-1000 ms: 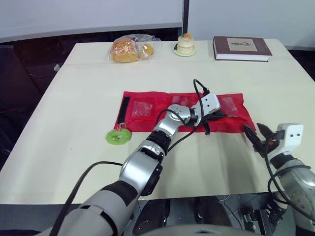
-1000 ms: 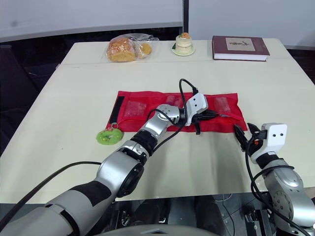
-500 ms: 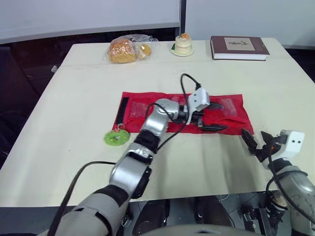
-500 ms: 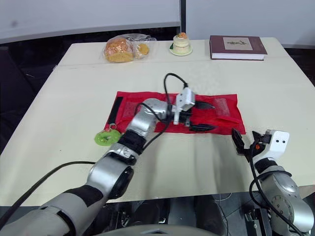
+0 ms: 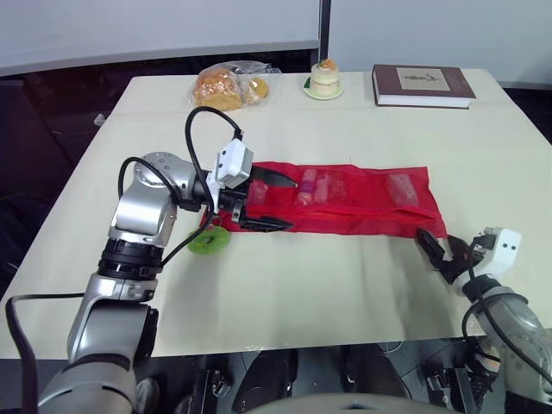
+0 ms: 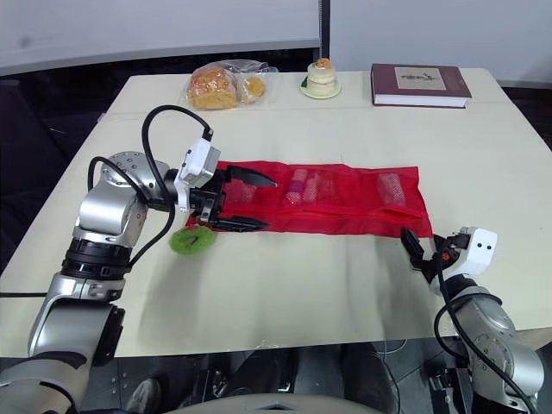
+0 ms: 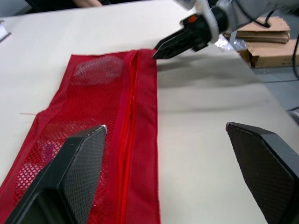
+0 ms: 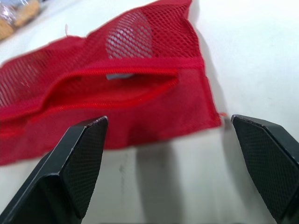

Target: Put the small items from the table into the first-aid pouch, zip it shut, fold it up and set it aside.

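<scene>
First-aid pouch point(image 5: 362, 211) lies flat; left hand point(image 5: 293, 204) gapes over one end, right hand point(image 5: 433, 243) gapes near the other.

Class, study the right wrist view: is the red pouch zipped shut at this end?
No: the red pouch gapes along its zip here, a pale item showing in the gap.

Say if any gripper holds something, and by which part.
Nothing is held: the left gripper and the right gripper are open at the ends of the red pouch.

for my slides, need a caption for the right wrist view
Open right gripper facing the red mesh pouch, its zip partly open
</scene>
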### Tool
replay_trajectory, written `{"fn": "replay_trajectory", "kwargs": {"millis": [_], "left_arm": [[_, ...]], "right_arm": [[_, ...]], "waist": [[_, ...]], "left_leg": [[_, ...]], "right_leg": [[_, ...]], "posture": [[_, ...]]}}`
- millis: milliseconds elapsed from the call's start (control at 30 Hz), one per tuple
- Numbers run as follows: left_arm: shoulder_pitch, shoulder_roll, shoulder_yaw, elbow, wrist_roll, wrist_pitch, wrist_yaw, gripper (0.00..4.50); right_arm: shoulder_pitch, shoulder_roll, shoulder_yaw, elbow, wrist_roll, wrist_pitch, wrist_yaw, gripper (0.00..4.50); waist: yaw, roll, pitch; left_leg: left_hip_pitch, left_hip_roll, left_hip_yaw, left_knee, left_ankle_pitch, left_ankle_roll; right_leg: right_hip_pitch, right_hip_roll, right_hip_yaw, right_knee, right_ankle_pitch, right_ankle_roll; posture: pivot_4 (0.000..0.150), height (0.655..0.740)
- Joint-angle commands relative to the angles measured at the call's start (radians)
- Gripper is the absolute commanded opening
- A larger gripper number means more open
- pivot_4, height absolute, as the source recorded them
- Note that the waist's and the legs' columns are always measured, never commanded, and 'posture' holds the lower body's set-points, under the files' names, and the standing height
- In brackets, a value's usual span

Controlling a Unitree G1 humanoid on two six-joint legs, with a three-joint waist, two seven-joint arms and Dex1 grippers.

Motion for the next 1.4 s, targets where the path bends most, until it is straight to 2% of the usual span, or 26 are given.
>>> {"fn": "replay_trajectory", "kwargs": {"millis": [33, 67, 133, 200, 333, 367, 600, 800, 900, 967, 1100, 1133, 1233, 1300, 1400], "left_arm": [[0.022, 0.041, 0.053, -0.098, -0.081, 0.066, 0.019, 4.46], [0.030, 0.050, 0.059, -0.112, -0.093, 0.079, 0.026, 4.50], [0.042, 0.062, 0.070, -0.132, -0.103, 0.093, 0.049, 4.50], [0.052, 0.071, 0.075, -0.146, -0.105, 0.101, 0.070, 4.50], [0.073, 0.085, 0.081, -0.170, -0.118, 0.118, 0.101, 4.50], [0.080, 0.088, 0.083, -0.179, -0.124, 0.124, 0.107, 4.50], [0.109, 0.108, 0.093, -0.235, -0.154, 0.165, 0.152, 4.50], [0.127, 0.122, 0.098, -0.277, -0.187, 0.188, 0.169, 4.50], [0.138, 0.127, 0.102, -0.284, -0.188, 0.190, 0.188, 4.50], [0.151, 0.138, 0.106, -0.288, -0.188, 0.197, 0.202, 4.50], [0.160, 0.159, 0.129, -0.250, -0.188, 0.282, 0.291, 4.50], [0.161, 0.159, 0.132, -0.233, -0.179, 0.294, 0.318, 4.50], [0.164, 0.138, 0.156, -0.178, -0.206, 0.379, 0.392, 4.50], [0.155, 0.098, 0.197, -0.118, -0.271, 0.480, 0.437, 4.50], [0.149, 0.064, 0.194, -0.033, -0.277, 0.539, 0.466, 4.50]], "right_arm": [[-0.052, 0.039, -0.002, 0.023, 0.050, 0.006, -0.031, 4.25], [-0.058, 0.044, 0.002, 0.023, 0.056, 0.009, -0.032, 4.10], [-0.058, 0.043, 0.011, 0.022, 0.060, 0.015, -0.029, 3.38], [-0.049, 0.030, 0.006, 0.023, 0.054, 0.015, -0.028, 2.52], [-0.026, -0.042, -0.022, 0.033, 0.001, 0.003, -0.026, 0.44], [-0.020, -0.066, -0.038, 0.039, -0.008, -0.001, -0.026, 0.05], [-0.024, -0.255, -0.190, 0.217, -0.152, -0.070, -0.081, 0.05], [-0.014, -0.328, -0.162, 0.277, -0.265, -0.143, -0.045, 0.05], [-0.005, -0.331, -0.155, 0.262, -0.283, -0.158, -0.013, 1.02], [0.012, -0.330, -0.162, 0.233, -0.284, -0.166, 0.009, 1.86], [0.099, -0.370, -0.218, 0.151, -0.301, -0.224, 0.088, 3.96], [0.129, -0.386, -0.235, 0.134, -0.298, -0.237, 0.121, 4.35], [0.211, -0.418, -0.297, 0.076, -0.243, -0.291, 0.261, 4.44], [0.272, -0.420, -0.343, -0.027, -0.106, -0.277, 0.390, 4.44], [0.340, -0.437, -0.358, -0.157, 0.026, -0.254, 0.515, 4.44]], "waist": [[-0.002, 0.000, 0.000], [-0.003, 0.000, 0.000], [-0.003, 0.000, 0.000], [0.000, 0.000, 0.000], [0.002, 0.000, 0.000], [0.003, 0.000, 0.000], [0.009, 0.000, 0.000], [0.002, 0.001, 0.000], [0.001, 0.001, 0.000], [0.001, 0.001, 0.000], [0.005, 0.001, 0.000], [0.005, 0.001, 0.000], [0.004, 0.002, 0.000], [0.003, 0.002, 0.000], [0.001, 0.002, 0.000]], "left_leg": [[0.000, 0.000, 0.000, 0.000, 0.000, 0.000], [0.000, 0.000, 0.000, 0.000, 0.000, 0.000], [0.000, 0.000, 0.000, -0.001, 0.000, 0.000], [0.000, 0.000, 0.000, -0.001, 0.000, 0.000], [0.000, -0.001, 0.001, -0.001, 0.000, 0.000], [0.000, -0.001, 0.001, -0.001, 0.000, 0.000], [0.000, -0.001, 0.001, -0.001, 0.000, 0.000], [0.000, 0.000, 0.002, -0.001, 0.000, 0.000], [0.000, 0.000, 0.002, -0.001, 0.000, 0.000], [0.000, 0.000, 0.002, -0.001, 0.000, 0.000], [0.000, 0.000, 0.002, -0.001, 0.000, 0.001], [0.000, 0.000, 0.002, -0.001, -0.001, 0.001], [0.000, 0.000, 0.002, -0.001, -0.001, 0.002], [0.001, 0.000, 0.001, -0.001, -0.002, 0.004], [0.002, 0.001, 0.001, -0.001, -0.003, 0.005]], "right_leg": [[-0.001, 0.000, 0.000, 0.000, 0.000, 0.000], [-0.001, 0.000, 0.000, 0.000, 0.000, 0.000], [-0.001, 0.000, 0.001, 0.000, 0.000, 0.000], [-0.001, 0.000, 0.001, 0.000, 0.000, 0.000], [-0.001, 0.000, 0.001, 0.000, 0.000, 0.000], [-0.001, 0.000, 0.001, 0.000, 0.000, 0.000], [0.000, -0.001, 0.000, -0.001, 0.000, 0.000], [0.000, 0.000, 0.001, 0.000, 0.000, 0.000], [0.000, 0.000, 0.001, 0.000, 0.000, 0.000], [0.000, 0.000, 0.001, -0.001, 0.000, 0.000], [0.000, 0.000, 0.001, -0.001, 0.000, 0.000], [0.000, 0.000, 0.001, -0.001, 0.000, 0.000], [0.001, 0.000, 0.001, -0.001, 0.000, 0.000], [0.002, 0.000, 0.000, -0.001, 0.000, 0.000], [0.002, 0.000, 0.000, -0.001, 0.000, 0.000]], "posture": [[0.150, 0.7289], [0.150, 0.7289], [0.150, 0.7289], [0.150, 0.7289], [0.150, 0.7289], [0.150, 0.7289], [0.150, 0.7289], [0.150, 0.7289], [0.150, 0.7289], [0.150, 0.7289], [0.150, 0.7289], [0.150, 0.7289], [0.150, 0.7289], [0.150, 0.7289], [0.150, 0.7289]]}}
